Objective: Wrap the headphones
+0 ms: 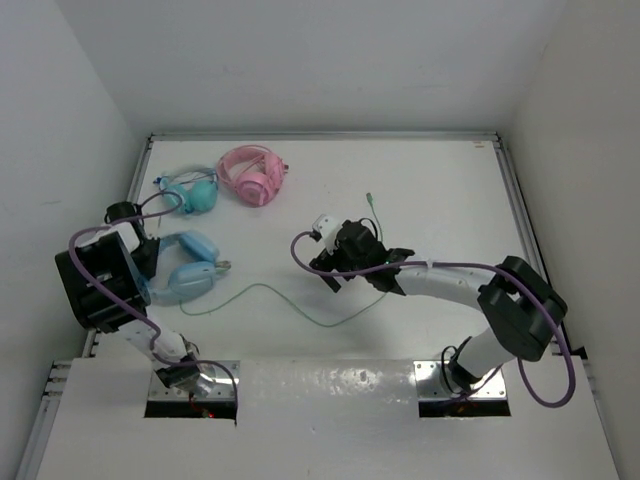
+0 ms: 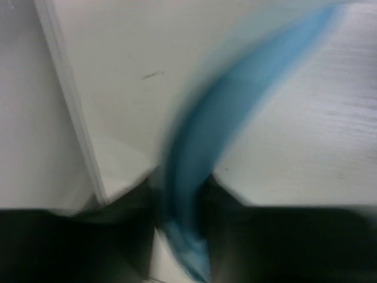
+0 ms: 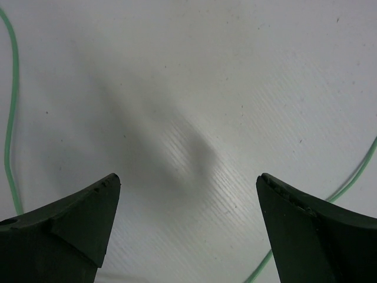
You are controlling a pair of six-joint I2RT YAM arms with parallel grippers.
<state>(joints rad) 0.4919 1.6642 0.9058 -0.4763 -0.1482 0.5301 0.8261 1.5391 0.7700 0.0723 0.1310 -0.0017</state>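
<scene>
Three white walls (image 1: 300, 60) box in the white surface (image 1: 430, 190). The light-blue headphones (image 1: 190, 270) lie near its left edge, their headband (image 2: 235, 88) clamped in the left end effector (image 2: 182, 177). The right end effector (image 3: 188, 183) hangs spread apart over bare surface, with the green cable (image 3: 9, 118) on either side.
</scene>
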